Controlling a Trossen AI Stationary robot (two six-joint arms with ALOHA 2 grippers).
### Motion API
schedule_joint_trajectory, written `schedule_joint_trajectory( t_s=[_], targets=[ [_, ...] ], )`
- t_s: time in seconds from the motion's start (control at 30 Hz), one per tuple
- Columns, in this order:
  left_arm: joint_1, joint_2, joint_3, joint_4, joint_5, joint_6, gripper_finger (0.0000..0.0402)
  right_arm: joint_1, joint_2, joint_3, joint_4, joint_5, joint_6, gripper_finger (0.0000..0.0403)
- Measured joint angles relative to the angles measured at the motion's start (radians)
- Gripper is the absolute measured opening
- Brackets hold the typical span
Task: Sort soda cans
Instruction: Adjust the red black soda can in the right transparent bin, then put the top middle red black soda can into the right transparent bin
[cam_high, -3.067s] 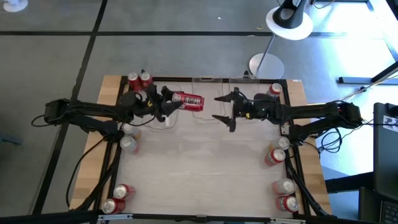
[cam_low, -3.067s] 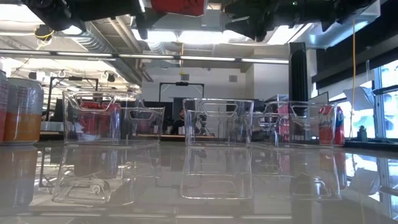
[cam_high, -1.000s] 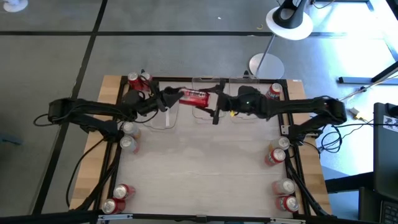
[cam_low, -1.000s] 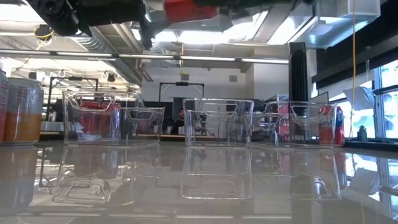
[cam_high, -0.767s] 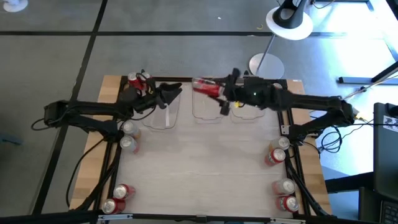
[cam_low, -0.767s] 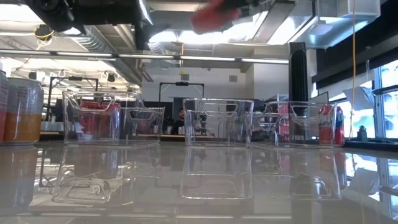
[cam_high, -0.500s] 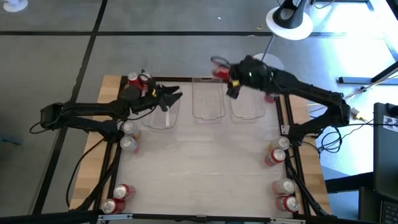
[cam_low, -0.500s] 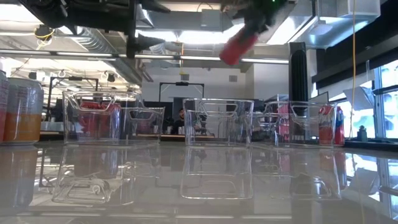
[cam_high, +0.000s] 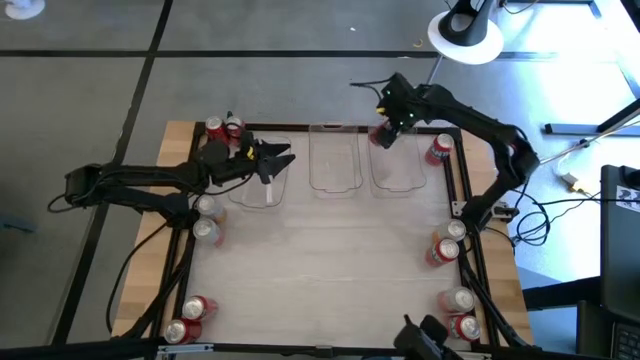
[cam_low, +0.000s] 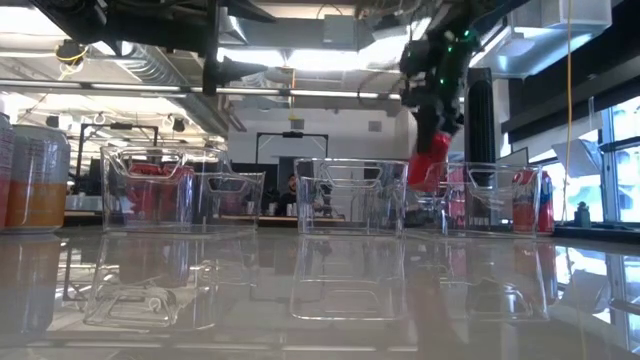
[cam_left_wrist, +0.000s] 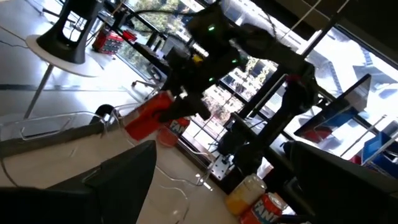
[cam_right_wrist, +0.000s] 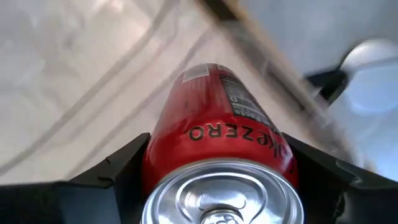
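Observation:
A red soda can (cam_high: 380, 135) with a silver top (cam_right_wrist: 224, 199) sits in my shut right gripper (cam_high: 387, 125) above the far end of the right clear bin (cam_high: 405, 170). In the low view the can (cam_low: 428, 160) hangs tilted above that bin (cam_low: 490, 200). My left gripper (cam_high: 285, 158) is open and holds nothing. It hovers over the left bin (cam_high: 262, 180), and its wrist view shows the can (cam_left_wrist: 149, 115) farther off. Other cans stand along the table's sides. My right gripper pinches the red can's body just below its top end (cam_right_wrist: 163, 158), with one finger (cam_right_wrist: 127, 171) on each side. The fingers come from above, slanting down, and lie along the can. The can is lifted clear and hangs tilted, its bottom end (cam_low: 420, 180) lowest.
The middle clear bin (cam_high: 335, 165) stands between the other two at the far edge. Cans stand at the far left corner (cam_high: 222, 128), left edge (cam_high: 206, 218), near left (cam_high: 188, 320), far right (cam_high: 440, 150), right edge (cam_high: 447, 245) and near right (cam_high: 460, 312). A lamp base (cam_high: 428, 105) lies beyond.
The red can lay level between both grippers above the middle bin; it has left the left gripper and gone with the right one. My right gripper has swung toward the far right corner, tipped downward and come lower, so the can now hangs nearly upright.

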Motion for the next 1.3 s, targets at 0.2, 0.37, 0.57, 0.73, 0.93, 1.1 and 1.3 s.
schedule_joint_trajectory(
  t_s=[0.2,0.37,0.57,0.73,0.93,1.1,1.3],
  targets=[
    [-0.006,0.000,0.000,-0.001,0.001,0.002,0.0359,0.002,0.082,-0.008,0.007,0.001,-0.003,0.0287],
    [-0.006,0.000,0.000,-0.002,0.000,-0.001,0.0359,0.003,0.141,-0.010,0.016,0.019,0.003,0.0287],
    [-0.006,0.000,-0.001,-0.002,0.000,-0.002,0.0359,0.003,0.182,-0.008,0.036,0.020,0.014,0.0288],
    [-0.006,0.000,-0.001,-0.002,0.000,-0.002,0.0359,0.003,0.192,-0.010,0.067,0.034,0.015,0.0375],
    [-0.002,0.001,-0.001,-0.004,0.000,-0.002,0.0359,0.004,0.174,0.042,0.002,0.102,-0.010,0.0349],
    [0.000,-0.007,-0.001,-0.028,0.000,0.007,0.0359,0.005,0.116,0.117,-0.086,0.107,-0.014,0.0321],
    [0.061,-0.080,0.086,-0.362,-0.005,0.054,0.0359,0.009,-0.012,0.138,-0.099,0.069,-0.013,0.0314]
  ],
)
